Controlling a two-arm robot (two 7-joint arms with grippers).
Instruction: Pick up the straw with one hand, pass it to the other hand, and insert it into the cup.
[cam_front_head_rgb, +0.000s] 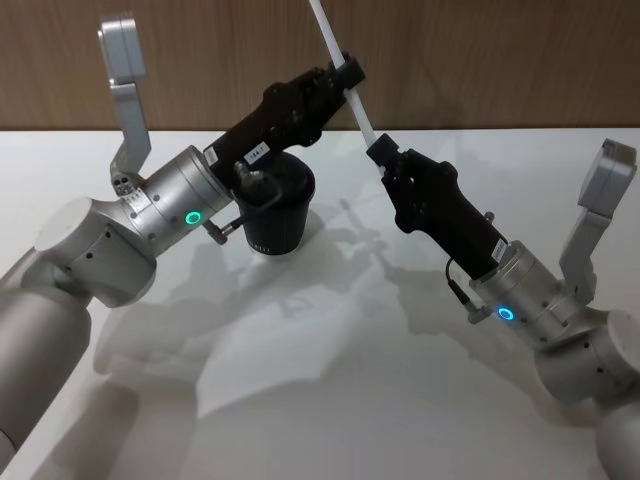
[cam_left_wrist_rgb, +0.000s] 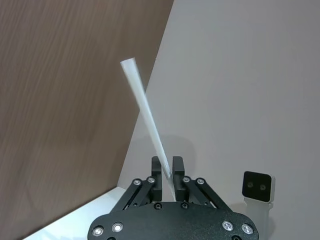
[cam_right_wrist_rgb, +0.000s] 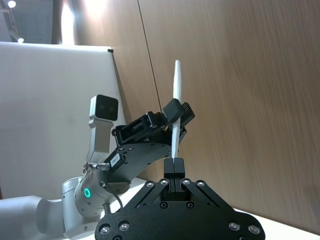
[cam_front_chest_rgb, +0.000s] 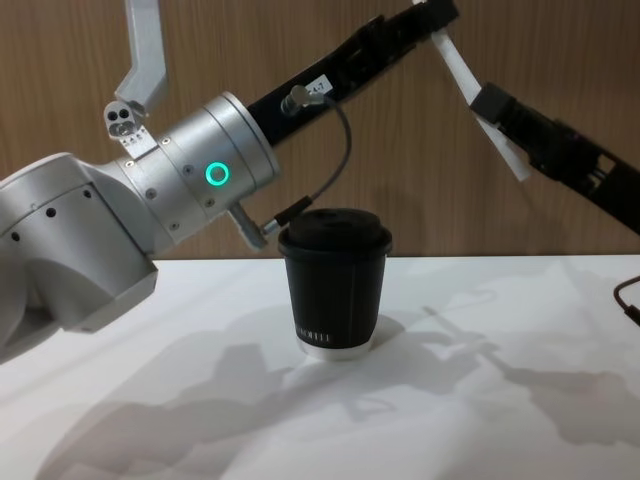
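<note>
The left gripper's fingers are around, but not closed on, the steeply tilted straw (cam_front_head_rgb: 358, 108) that the right gripper is pinching tight in mid-air, left above right, its lower end hanging above and right of the cup (cam_front_head_rgb: 283, 222).

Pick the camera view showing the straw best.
Right wrist view: the straw runs from the right end effector through the left end effector to its tip. Head view crops its top; chest view shows little; left wrist view, its upper part.
</note>
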